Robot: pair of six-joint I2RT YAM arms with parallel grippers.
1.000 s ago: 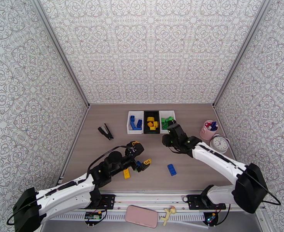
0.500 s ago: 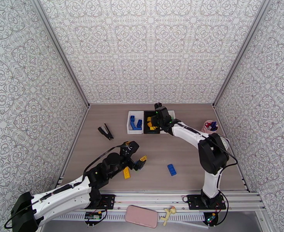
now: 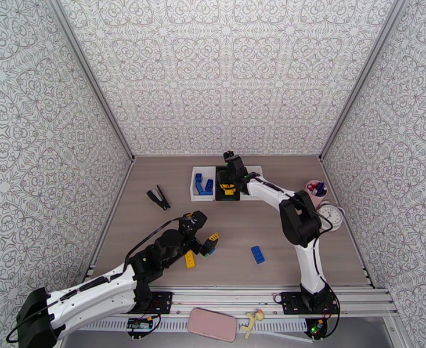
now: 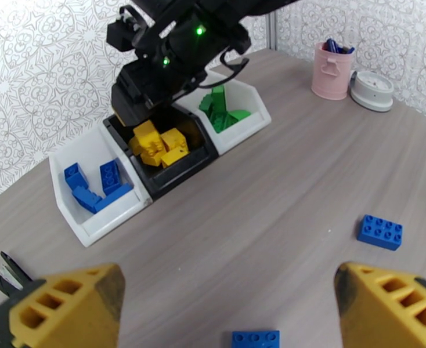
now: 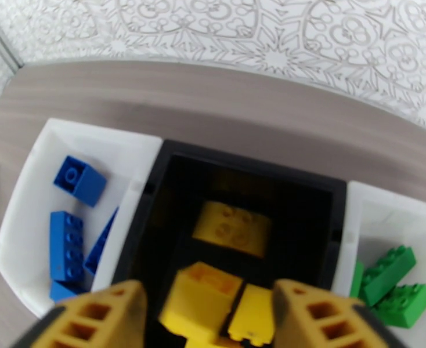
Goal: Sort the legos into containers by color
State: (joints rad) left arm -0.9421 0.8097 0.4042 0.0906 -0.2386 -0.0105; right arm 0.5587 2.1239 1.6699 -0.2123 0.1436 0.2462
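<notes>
Below — chunky studded legos (image 5: 231,227), black bin (image 5: 248,162)

High rear overview; left wrist low toward the shared bins (image 4: 177,171); right wrist close overhead.

Blue lego (image 4: 255,339) — cropped at bottom; black bin (image 4: 181,168) partly under right arm (image 4: 184,42).

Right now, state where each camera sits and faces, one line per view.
Top external: above and behind the bases, looking down on the table; both arms, left tool, right tool.
Left wrist: low over the table, facing the bins; its own yellow fingertips at the bottom corners.
Right wrist: looking straight down into the black bin; its own fingertips below.
Shared: all three show the black bin's yellow legos; the left wrist view also catches the right tool.
</notes>
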